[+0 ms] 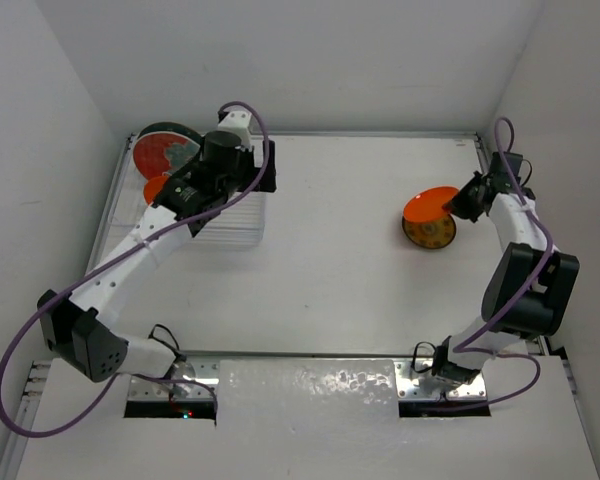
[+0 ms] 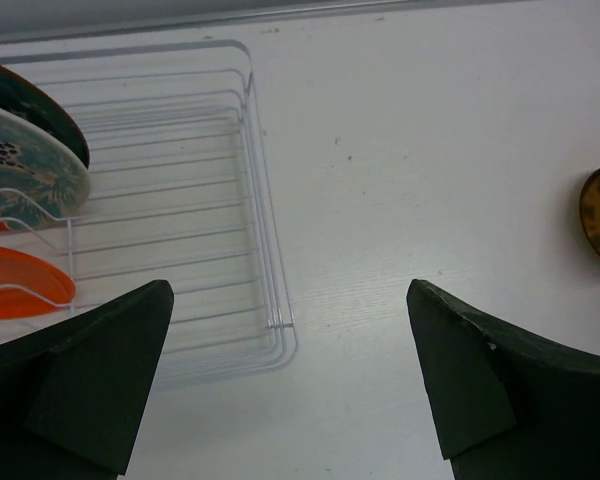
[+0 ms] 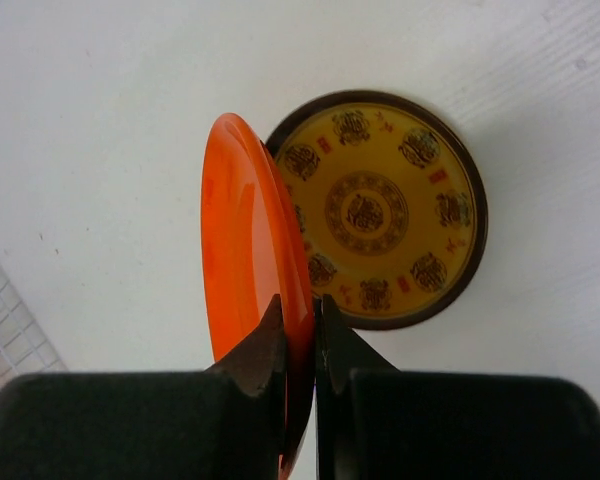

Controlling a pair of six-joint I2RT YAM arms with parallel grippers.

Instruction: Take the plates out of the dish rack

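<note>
My right gripper is shut on the rim of a small orange plate, held on edge just above a yellow-gold patterned plate that lies flat on the table. From above, this orange plate overlaps the yellow-gold plate at the right. The dish rack holds a teal patterned plate, a dark teal plate behind it and another orange plate, all upright at its left end. My left gripper is open above the rack's right corner, holding nothing.
The wire dish rack stands at the table's far left beside the left wall. White walls close in the left, back and right sides. A corner of the rack shows in the right wrist view.
</note>
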